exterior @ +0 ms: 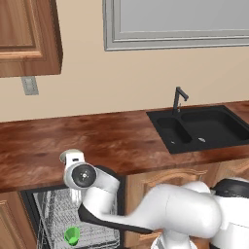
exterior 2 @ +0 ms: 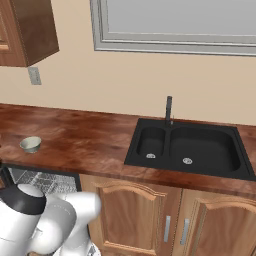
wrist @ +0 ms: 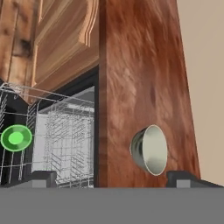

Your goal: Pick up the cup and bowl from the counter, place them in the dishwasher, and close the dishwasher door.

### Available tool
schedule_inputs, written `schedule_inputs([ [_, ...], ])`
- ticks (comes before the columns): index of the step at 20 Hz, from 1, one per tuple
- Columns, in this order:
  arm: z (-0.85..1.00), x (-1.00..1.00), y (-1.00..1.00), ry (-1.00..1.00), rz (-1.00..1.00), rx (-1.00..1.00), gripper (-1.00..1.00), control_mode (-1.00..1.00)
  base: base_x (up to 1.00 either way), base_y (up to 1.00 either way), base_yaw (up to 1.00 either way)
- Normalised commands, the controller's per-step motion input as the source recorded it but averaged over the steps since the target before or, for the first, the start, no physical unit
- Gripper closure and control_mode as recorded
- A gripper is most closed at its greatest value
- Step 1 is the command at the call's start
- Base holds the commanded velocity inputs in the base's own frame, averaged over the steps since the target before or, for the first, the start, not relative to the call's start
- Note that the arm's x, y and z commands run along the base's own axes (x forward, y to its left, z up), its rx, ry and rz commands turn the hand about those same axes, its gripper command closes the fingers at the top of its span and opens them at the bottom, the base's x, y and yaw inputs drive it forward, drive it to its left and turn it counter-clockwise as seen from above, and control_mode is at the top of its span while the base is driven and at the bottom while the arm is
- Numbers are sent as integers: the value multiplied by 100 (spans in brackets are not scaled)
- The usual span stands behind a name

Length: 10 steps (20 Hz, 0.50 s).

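**Cup's in the dishwasher, bowl's on the tabletop**

So the dishwasher (exterior: 53, 214) is open, and its grey wire rack (wrist: 65, 140) has one thing in it: the green cup (exterior: 72, 236), sitting upright down in the wires. From the hand camera you look right into the cup's mouth.

The bowl (exterior 2: 30, 144) is out on the tabletop (exterior: 97, 141), close to the front edge and above the dishwasher opening. It's empty inside, nothing touching it.

The hand (wrist: 111, 177) has its two fingertips spread wide with nothing between them. The bowl sits just ahead of it, nearer one tip.

Off to the right there's a black sink (exterior 2: 192, 147) with a black faucet (exterior 2: 168, 110), both well away from the bowl. Wooden cabinet doors (exterior 2: 135, 215) sit under it.

Count: one cup, one bowl, one sink with two basins.
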Motion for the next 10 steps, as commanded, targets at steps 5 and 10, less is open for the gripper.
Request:
schedule_inputs([
  [5,0,40,0,0,0,0,-100,-100,0,0,0],
  [10,0,12,3,0,-7,0,-100,-100,0,0,0],
])
